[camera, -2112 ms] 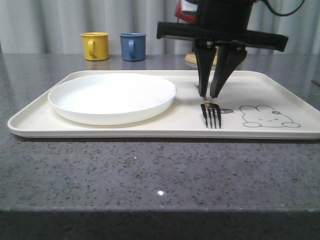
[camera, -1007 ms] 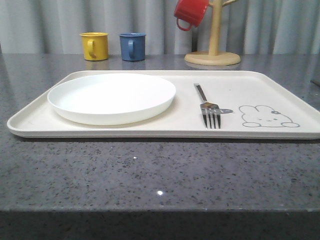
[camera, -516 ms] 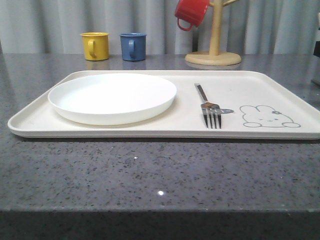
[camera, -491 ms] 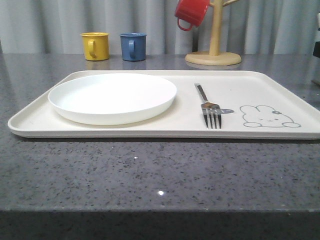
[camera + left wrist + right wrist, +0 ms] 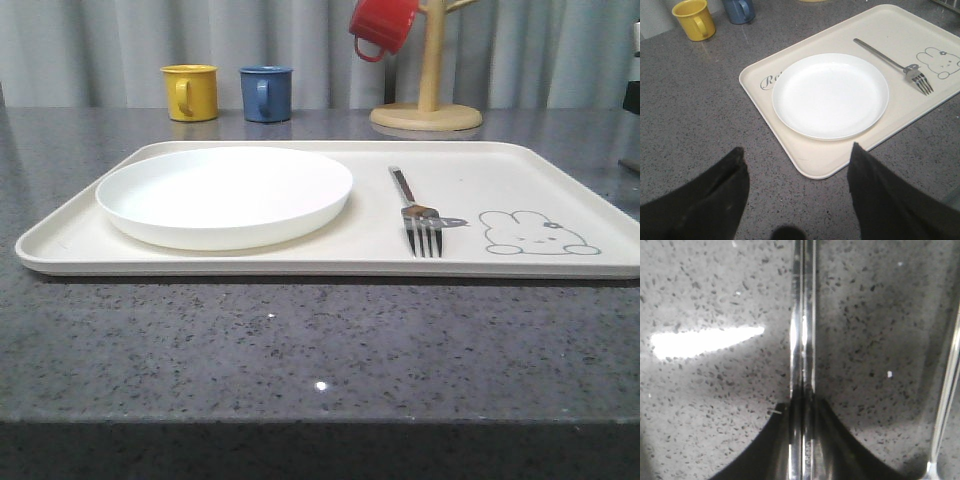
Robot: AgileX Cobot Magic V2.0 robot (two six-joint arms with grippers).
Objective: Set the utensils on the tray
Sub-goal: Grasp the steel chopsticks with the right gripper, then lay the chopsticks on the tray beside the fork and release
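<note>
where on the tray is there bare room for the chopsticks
Free: the strip between the plate and fork, and the tray floor behind the bunny drawing. The left half is crowded; the plate covers it nearly rim to rim.

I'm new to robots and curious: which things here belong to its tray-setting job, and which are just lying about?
Job: tray, plate, fork, chopsticks in the right claw.
Lying about: yellow mug, blue mug, red mug, wooden mug stand.

My right end effector is gone from above the fork, now closed on the chopsticks over the desk.
</note>
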